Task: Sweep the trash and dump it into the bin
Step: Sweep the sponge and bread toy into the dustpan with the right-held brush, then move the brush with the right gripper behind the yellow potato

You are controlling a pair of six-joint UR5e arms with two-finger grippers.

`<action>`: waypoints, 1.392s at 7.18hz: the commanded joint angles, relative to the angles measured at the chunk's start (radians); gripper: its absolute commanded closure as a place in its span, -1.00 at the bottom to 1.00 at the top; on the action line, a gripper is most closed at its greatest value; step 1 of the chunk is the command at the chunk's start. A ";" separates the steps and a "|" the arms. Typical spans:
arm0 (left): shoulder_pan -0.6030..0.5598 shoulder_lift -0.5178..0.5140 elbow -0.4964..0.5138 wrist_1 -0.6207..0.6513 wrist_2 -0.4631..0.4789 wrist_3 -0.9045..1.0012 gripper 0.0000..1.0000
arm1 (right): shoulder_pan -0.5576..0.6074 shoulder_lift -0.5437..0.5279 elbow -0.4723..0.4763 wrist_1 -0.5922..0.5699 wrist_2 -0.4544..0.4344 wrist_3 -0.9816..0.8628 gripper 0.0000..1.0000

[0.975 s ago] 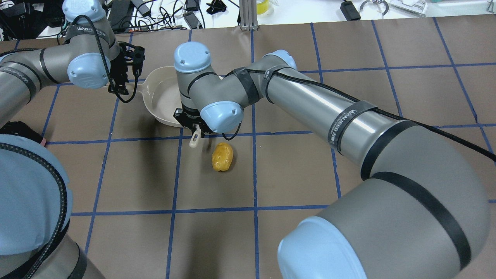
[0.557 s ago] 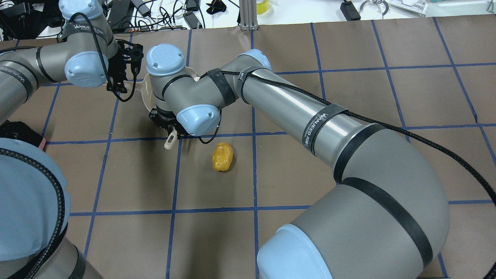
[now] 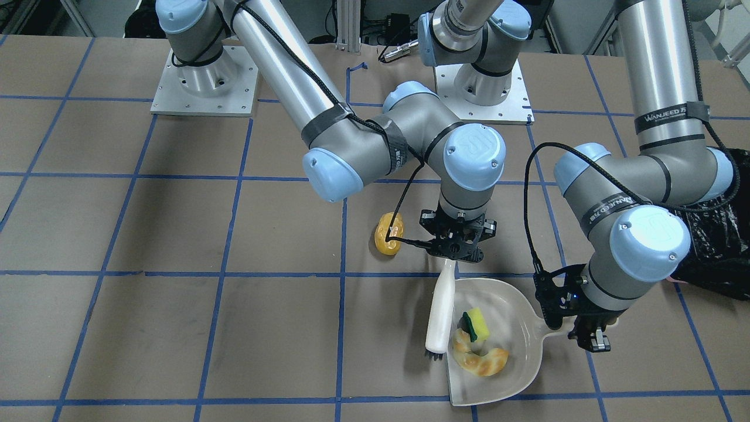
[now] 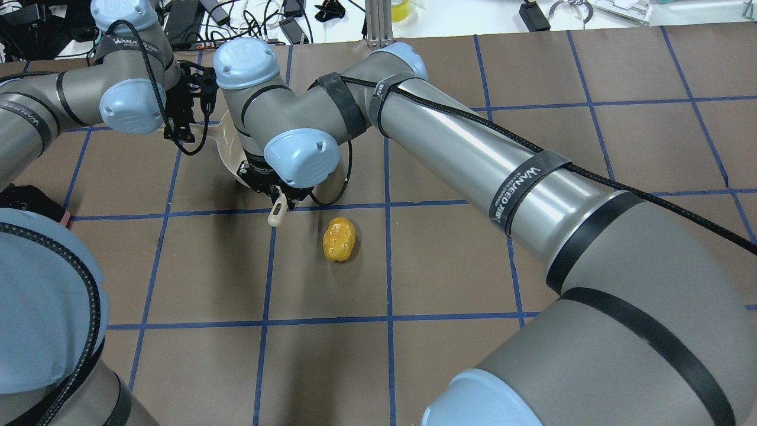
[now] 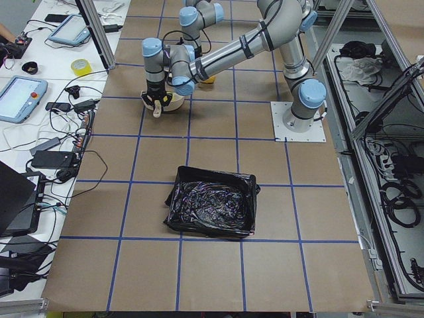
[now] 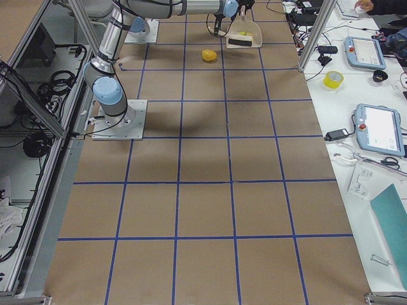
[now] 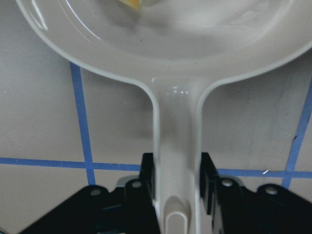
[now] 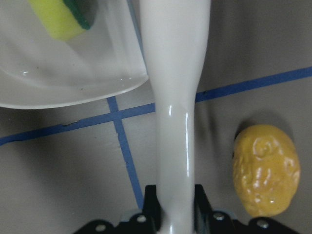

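The cream dustpan (image 3: 511, 309) is held above the table with the yellow-and-green sponge (image 3: 477, 324) and the tan croissant (image 3: 481, 358) inside it. My left gripper (image 3: 580, 335) is shut on the dustpan's handle, seen close in the left wrist view (image 7: 178, 180). My right gripper (image 3: 456, 251) is shut on the cream brush (image 3: 440, 310), whose dark bristles are at the dustpan's open edge. The glossy yellow-brown potato lump (image 3: 389, 234) lies on the table beside the right gripper, outside the dustpan. The potato also shows in the right wrist view (image 8: 265, 168). The bin (image 5: 212, 209), lined with black plastic, stands on the robot's left.
The table (image 4: 449, 260) is brown with blue tape grid lines. The bin's black bag (image 3: 712, 246) shows behind the left arm's elbow. Cables and devices lie on the white bench (image 4: 449, 15) beyond the table's far edge.
My right gripper moved left with the brush toward the dustpan, then rose and came back a little to the right. The potato and the left gripper stayed put.
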 commanded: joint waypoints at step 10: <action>0.005 0.056 -0.068 -0.048 -0.014 0.037 1.00 | -0.211 -0.379 0.314 0.124 -0.090 -0.290 1.00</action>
